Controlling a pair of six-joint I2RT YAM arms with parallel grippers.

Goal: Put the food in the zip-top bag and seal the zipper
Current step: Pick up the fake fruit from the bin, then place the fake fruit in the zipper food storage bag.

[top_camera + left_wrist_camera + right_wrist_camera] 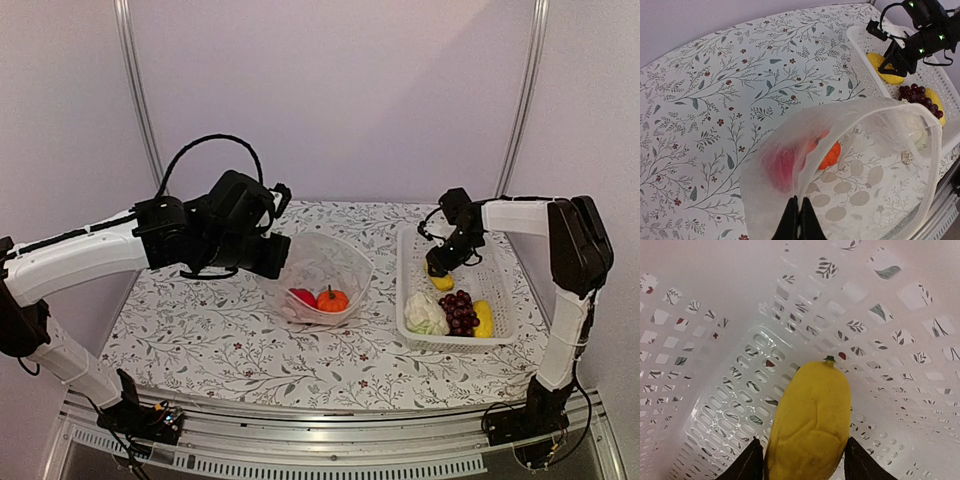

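The left gripper (799, 220) is closest to its camera; its two fingers are pinched tight together on the near edge of the zip-top bag (875, 150); the bag's mouth gapes wide and round above the flowery table (715, 100); inside the bag lie the red pepper (780, 167) and the orange pumpkin (830, 155), side by side; the zipper strip is too faint to pick out.

The right gripper (805, 462) is down inside the white basket (730, 405); its fingers are spread apart, one on each side of a yellow piece (810, 410) and very close to it; that piece lies on the basket floor; nearer the robot in the same basket sit the cauliflower (426, 313), the grape bunch (460, 310) and a second yellow piece (484, 318).
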